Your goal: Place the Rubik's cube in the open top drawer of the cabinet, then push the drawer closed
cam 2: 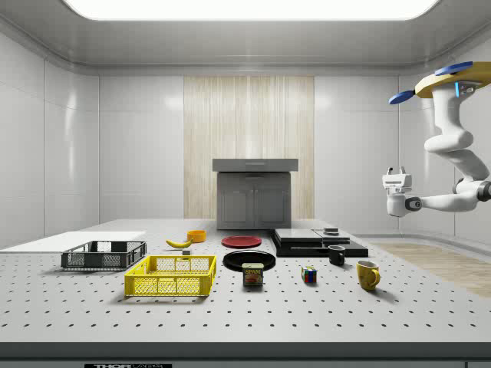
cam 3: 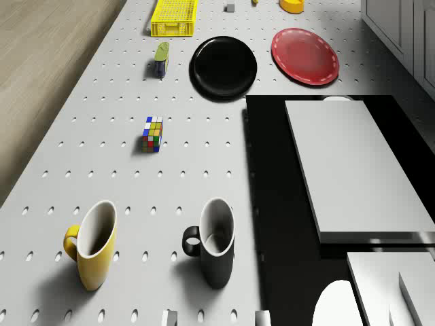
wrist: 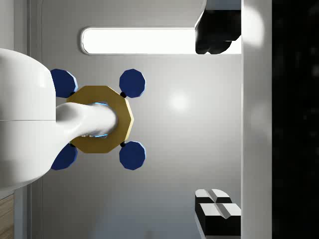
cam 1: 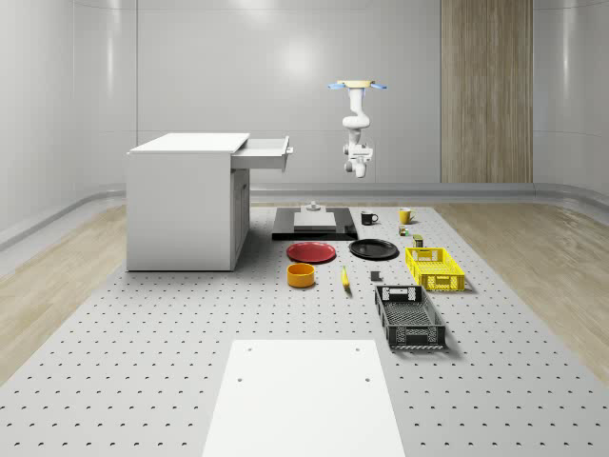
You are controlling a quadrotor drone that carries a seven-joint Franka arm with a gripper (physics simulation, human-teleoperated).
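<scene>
The Rubik's cube stands alone on the perforated table, a short way from the yellow mug and the black mug; it is small in the side view. The white cabinet stands at the whole-scene view's left, its top drawer pulled out. The drone hovers high over the table's far end, above the mugs and the black platform. The arm hangs folded below it. My gripper points upward, far above the cube, and is open with nothing between its fingers.
A black platform bearing a grey slab lies beside the mugs. A black plate, red plate, Spam can and yellow basket lie beyond the cube. A black crate, an orange bowl and a white board lie nearer.
</scene>
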